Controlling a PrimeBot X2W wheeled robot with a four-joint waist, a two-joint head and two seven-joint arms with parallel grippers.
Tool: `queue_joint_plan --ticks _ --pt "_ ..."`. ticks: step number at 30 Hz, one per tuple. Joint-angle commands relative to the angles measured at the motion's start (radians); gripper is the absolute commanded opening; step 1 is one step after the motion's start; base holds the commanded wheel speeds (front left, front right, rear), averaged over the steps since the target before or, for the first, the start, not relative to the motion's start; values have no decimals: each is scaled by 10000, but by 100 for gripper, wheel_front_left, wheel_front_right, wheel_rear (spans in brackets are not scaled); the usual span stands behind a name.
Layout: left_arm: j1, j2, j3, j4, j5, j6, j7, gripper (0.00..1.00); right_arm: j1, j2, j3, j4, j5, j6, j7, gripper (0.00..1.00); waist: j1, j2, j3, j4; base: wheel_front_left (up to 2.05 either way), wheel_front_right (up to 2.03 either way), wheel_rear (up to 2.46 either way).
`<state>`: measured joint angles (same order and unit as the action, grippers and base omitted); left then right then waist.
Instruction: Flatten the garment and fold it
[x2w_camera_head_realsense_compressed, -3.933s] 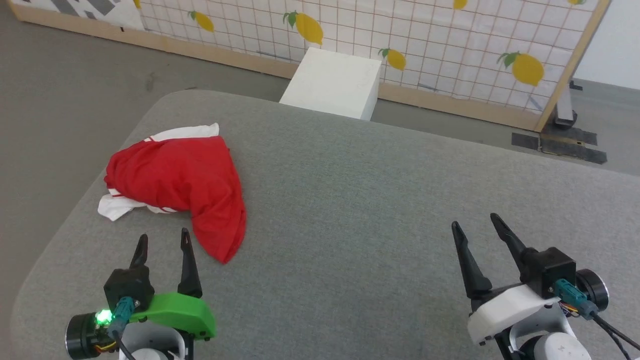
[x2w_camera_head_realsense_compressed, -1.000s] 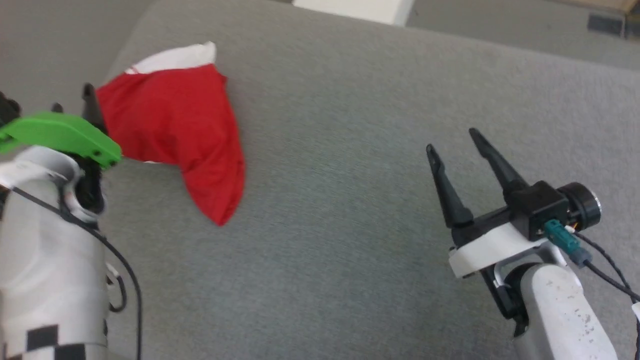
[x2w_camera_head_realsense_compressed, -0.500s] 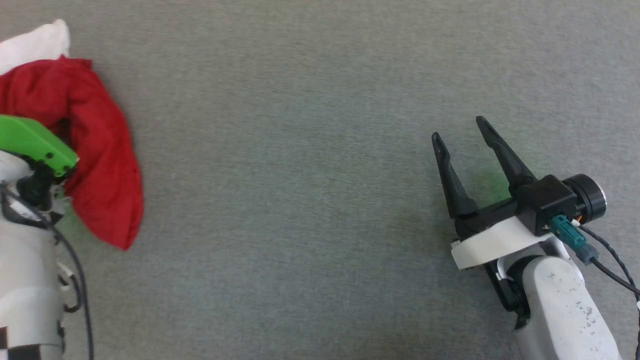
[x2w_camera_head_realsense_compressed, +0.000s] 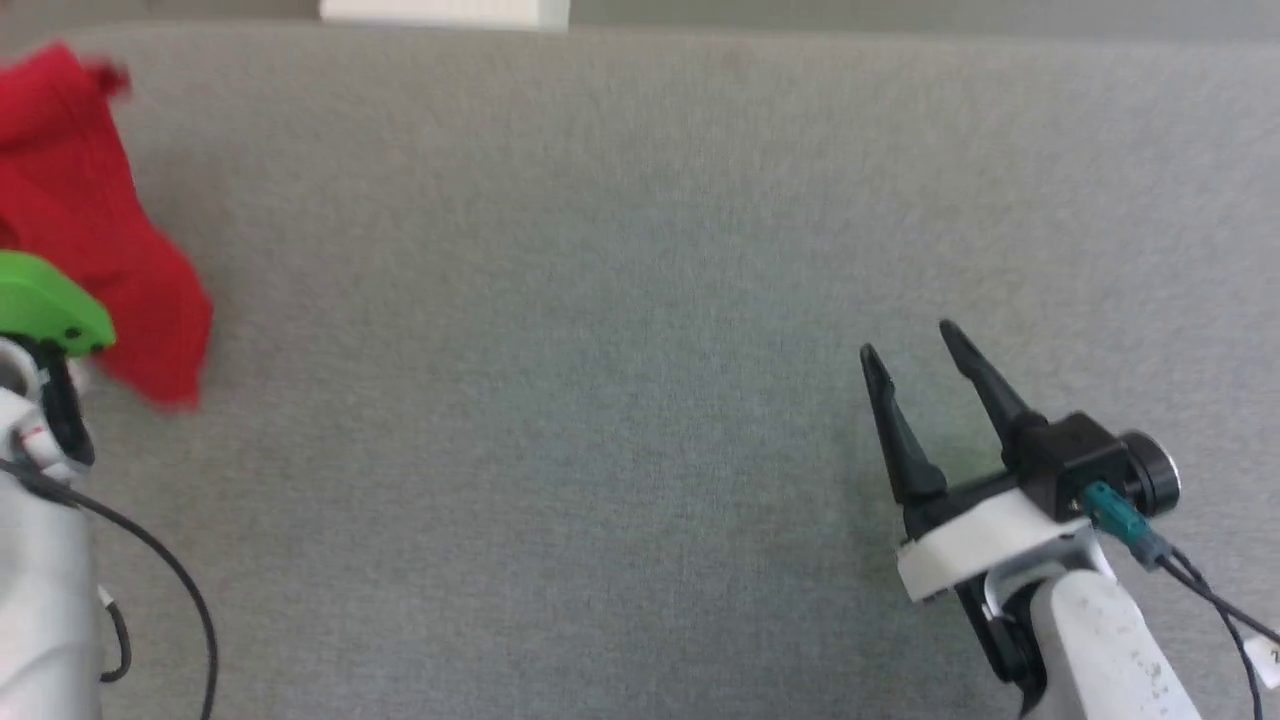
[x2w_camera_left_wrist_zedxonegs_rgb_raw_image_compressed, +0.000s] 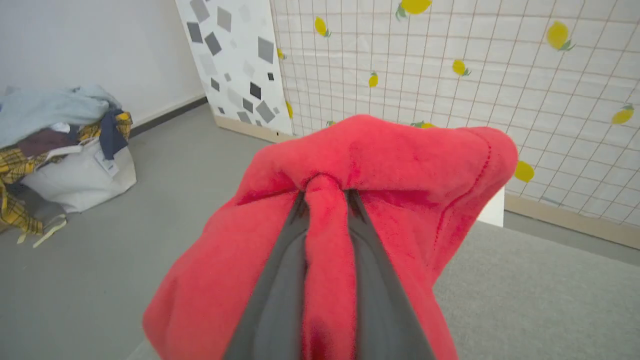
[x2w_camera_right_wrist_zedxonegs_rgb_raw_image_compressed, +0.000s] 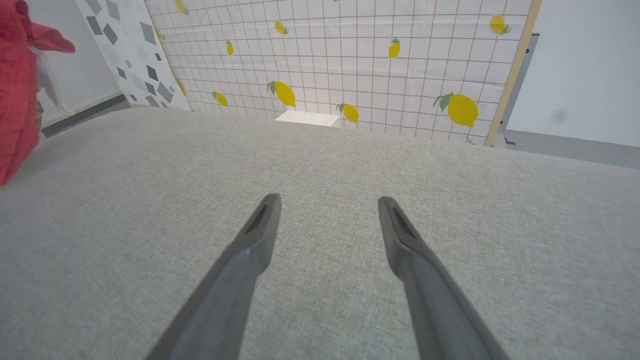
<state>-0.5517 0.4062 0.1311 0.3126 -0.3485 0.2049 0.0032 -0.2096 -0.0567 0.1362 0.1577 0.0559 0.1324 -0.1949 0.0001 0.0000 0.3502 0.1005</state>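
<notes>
pinches a fleecy ridge of red garment (x2w_camera_left_wrist_zedxonegs_rgb_raw_image_compressed: 400, 165) in left end effector (x2w_camera_left_wrist_zedxonegs_rgb_raw_image_compressed: 325, 192); holds right end effector (x2w_camera_head_realsense_compressed: 910, 340) splayed open over woven grey worktop (x2w_camera_head_realsense_compressed: 600, 400).

Grey woven fabric surface (x2w_camera_head_realsense_compressed: 640, 300), wide and flat. White box (x2w_camera_right_wrist_zedxonegs_rgb_raw_image_compressed: 304, 118) just past its far edge, in front of lemon-print grid screen (x2w_camera_right_wrist_zedxonegs_rgb_raw_image_compressed: 380, 55) w/ wood frame. Next to screen: white panel w/ grey shard pattern (x2w_camera_left_wrist_zedxonegs_rgb_raw_image_compressed: 235, 60). Grey floor (x2w_camera_left_wrist_zedxonegs_rgb_raw_image_compressed: 165, 165). White bag (x2w_camera_left_wrist_zedxonegs_rgb_raw_image_compressed: 80, 180) by wall, clothes heaped on top: lt blue, yellow plaid, navy.
</notes>
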Motion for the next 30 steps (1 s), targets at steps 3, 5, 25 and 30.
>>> queue_joint_plan --ticks 3,5,25,30 --pt "-333 -21 -579 -557 411 -274 -598 0 437 41 -242 96 93 -17 -117 100 -1 0 -2151 -15 0 0 0" --pt "-587 -147 -954 -823 540 -452 -745 0 644 52 -390 117 123 -17 -128 100 -1 0 -2453 -174 0 0 0" --pt "-849 -3467 -5204 726 -459 -1989 -538 0 1211 63 -642 -369 408 -17 154 100 -1 0 -2927 -2749 0 0 0" --pt "-78 -3545 -6377 2594 -1112 -2102 1399 0 1177 63 -567 -400 482 -17 161 100 -1 0 -2770 -3090 0 0 0"
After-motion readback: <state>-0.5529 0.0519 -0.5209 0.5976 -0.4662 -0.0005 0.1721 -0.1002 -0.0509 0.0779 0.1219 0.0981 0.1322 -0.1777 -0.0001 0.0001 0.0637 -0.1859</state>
